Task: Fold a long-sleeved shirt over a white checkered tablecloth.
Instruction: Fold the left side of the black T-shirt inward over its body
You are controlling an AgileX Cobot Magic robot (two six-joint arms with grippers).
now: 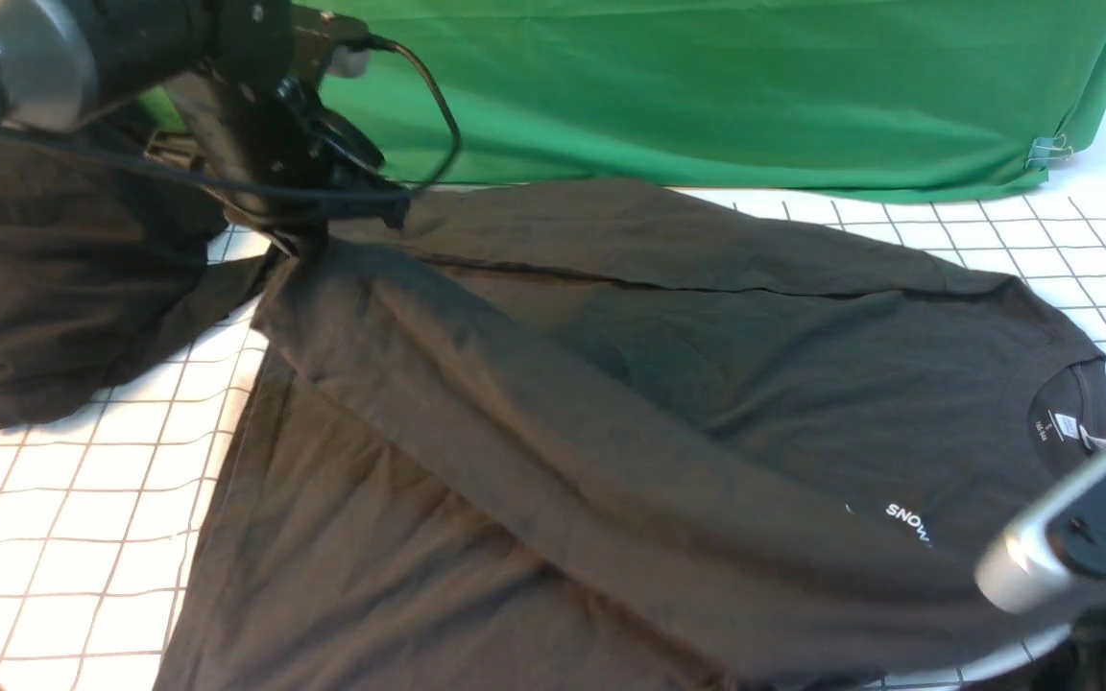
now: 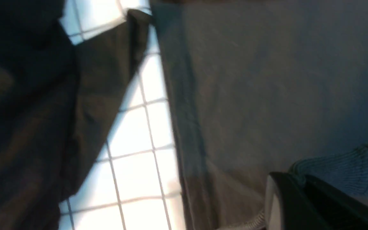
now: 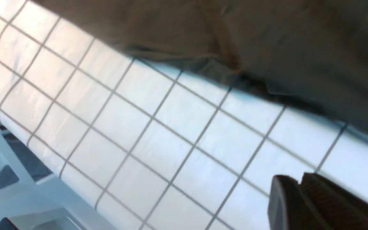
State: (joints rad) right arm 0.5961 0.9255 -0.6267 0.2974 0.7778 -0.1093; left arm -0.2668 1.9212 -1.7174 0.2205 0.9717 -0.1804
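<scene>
The long-sleeved shirt (image 1: 611, 384) is coloured a dark brown-grey all over, with no pattern. Small white letters (image 1: 906, 523) are printed on its chest, and a white label (image 1: 1062, 425) is seen inside the neck. The white checkered tablecloth (image 1: 63, 518) is ruled with thin dark lines into small squares. A plain bright green fabric (image 1: 755, 86) is seen behind. A darker, almost black cloth (image 1: 54, 269), with no print, is seen beside the shirt.

Dark long-sleeved shirt (image 1: 611, 384) on white checkered tablecloth (image 1: 63, 537), sleeve in left pincer (image 1: 299, 245)
</scene>
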